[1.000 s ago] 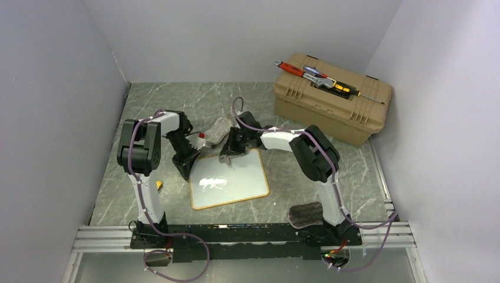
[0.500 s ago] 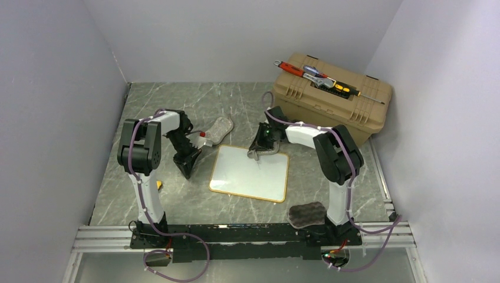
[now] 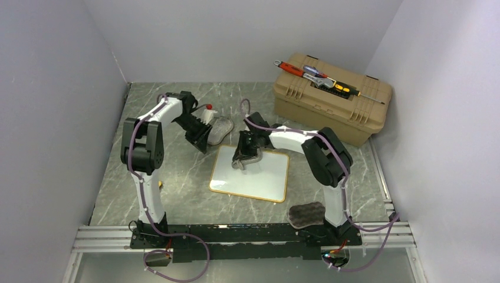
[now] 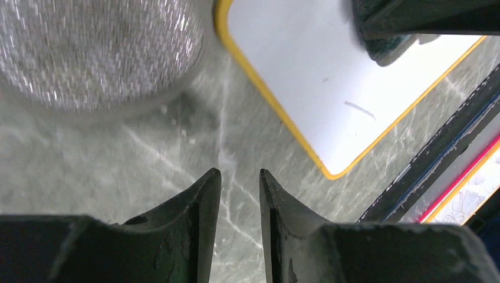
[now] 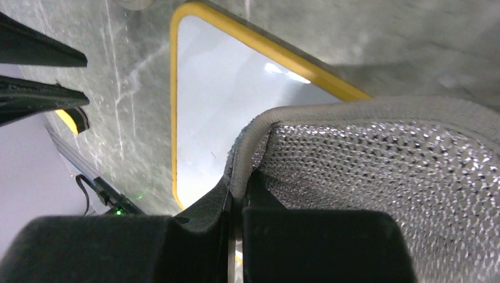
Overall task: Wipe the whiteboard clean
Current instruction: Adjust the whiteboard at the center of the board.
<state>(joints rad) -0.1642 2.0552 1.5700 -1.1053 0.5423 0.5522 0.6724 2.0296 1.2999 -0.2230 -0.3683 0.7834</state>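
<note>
The whiteboard (image 3: 259, 177), glossy white with a yellow-orange frame, lies flat on the marble table between the arms. My right gripper (image 3: 240, 160) is over its far left part, shut on the edge of a grey mesh pad (image 5: 377, 165) that rests on the board (image 5: 218, 112). In the left wrist view a short dark stroke (image 4: 359, 109) shows on the whiteboard (image 4: 306, 76). My left gripper (image 4: 240, 174) hangs open over bare marble just beyond the board's far left corner, nothing between its fingers.
A silvery grey sponge (image 3: 221, 129) lies right by the left gripper (image 3: 203, 143). A tan toolbox (image 3: 332, 97) with hand tools on its lid stands at the back right. A dark sponge (image 3: 306, 213) sits near the right arm's base.
The left gripper left the board's left edge, moved back beside the silvery sponge and opened. The board slid right and turned. The right gripper swept the pad right, then back left.
</note>
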